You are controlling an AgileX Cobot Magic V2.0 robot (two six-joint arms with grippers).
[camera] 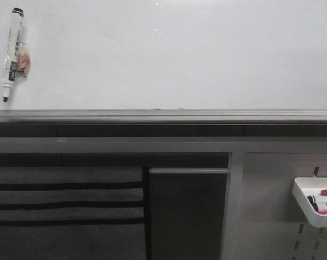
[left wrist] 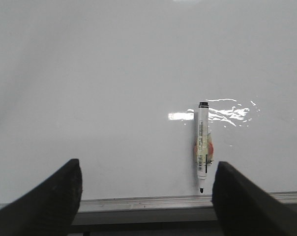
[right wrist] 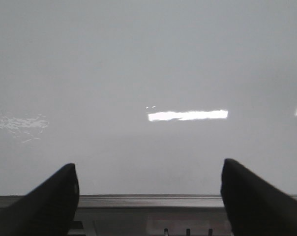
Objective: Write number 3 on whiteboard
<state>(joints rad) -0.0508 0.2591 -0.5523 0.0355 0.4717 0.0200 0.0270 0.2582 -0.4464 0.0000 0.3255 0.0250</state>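
The whiteboard (camera: pixel 180 54) has a marker (camera: pixel 13 51) stuck on its left side, tip down. Both grippers (left wrist: pixel 146 196) (right wrist: pixel 148 199) are wide open, holding nothing.

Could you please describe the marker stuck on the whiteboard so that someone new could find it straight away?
Look at the big glossy whiteboard above the dark rail. At its far left a clear-barrelled marker hangs upright, black tip down. Unlike the markers in the white tray lower right, it sits on the board itself.

Whiteboard (camera: pixel 180 54) — marker (camera: pixel 13 51) stuck on
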